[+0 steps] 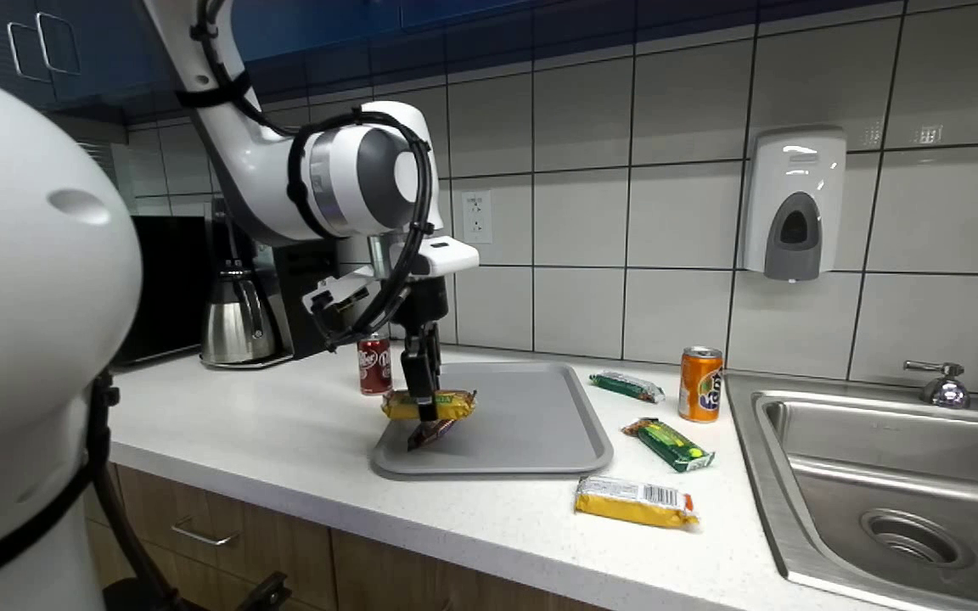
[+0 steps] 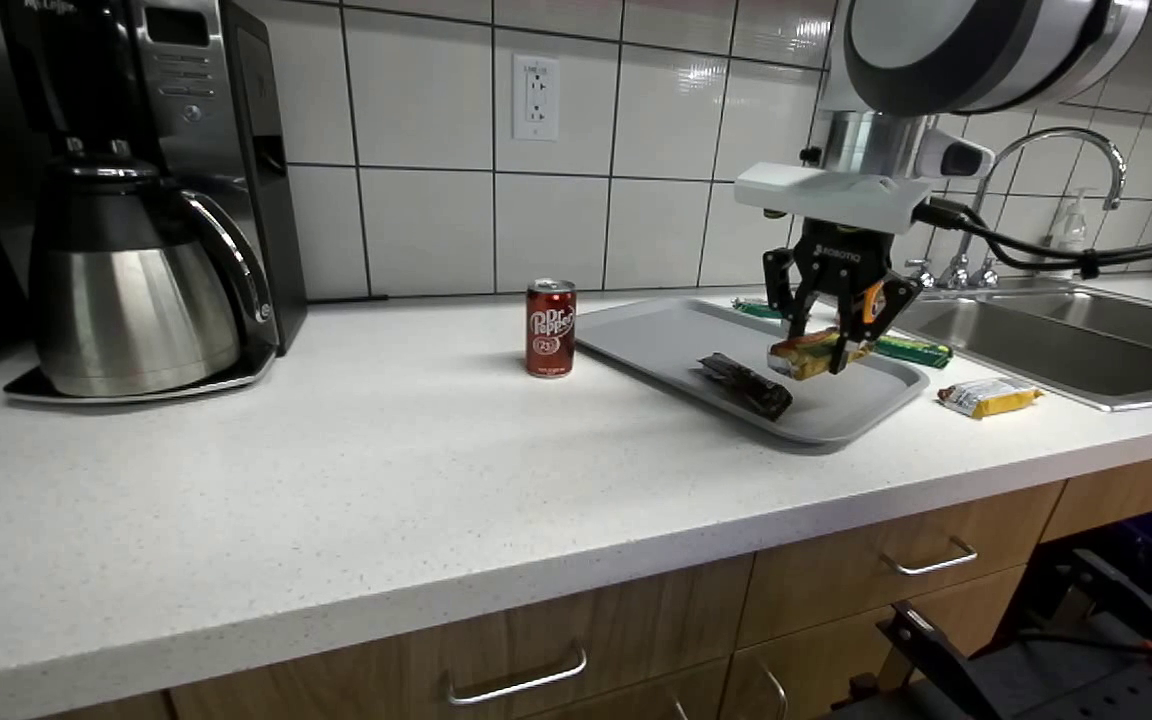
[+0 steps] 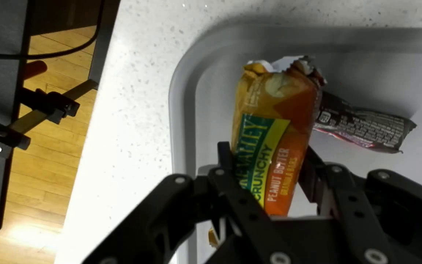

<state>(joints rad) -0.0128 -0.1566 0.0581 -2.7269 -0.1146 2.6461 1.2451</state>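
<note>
Closest in the wrist view, the black end effector [image 3: 267, 154] is filling the space around six o'clock and is holding a peanut butter granola bar [image 3: 275, 139] clamped by its two long sides, the ragged wrapper end pointing toward twelve o'clock. In both exterior views the granola bar is appearing over the tray [image 3: 183, 110], apparently hanging above its surface. Judging by the label reading "crunchy," it is probably weighing little and behaving as something stiff but brittle inside thin, slick film, so a hard squeeze is risking crumbs while a faint pinch is inviting slips. Its long sides near the middle are likely offering the best hold; the crimped end is looking too soft and bendy for a firm one. At about three o'clock from it in the wrist view, a dark-wrapped bar [image 3: 363, 128] is lying on the tray, its near end hidden behind the granola bar. In an exterior view, a Dr Pepper can [image 2: 550, 328] is standing on the tabletop [image 2: 386, 450] at nine o'clock from the granola bar, while a yellow-wrapped bar [image 2: 990, 399] is lying there just past three o'clock.
</note>
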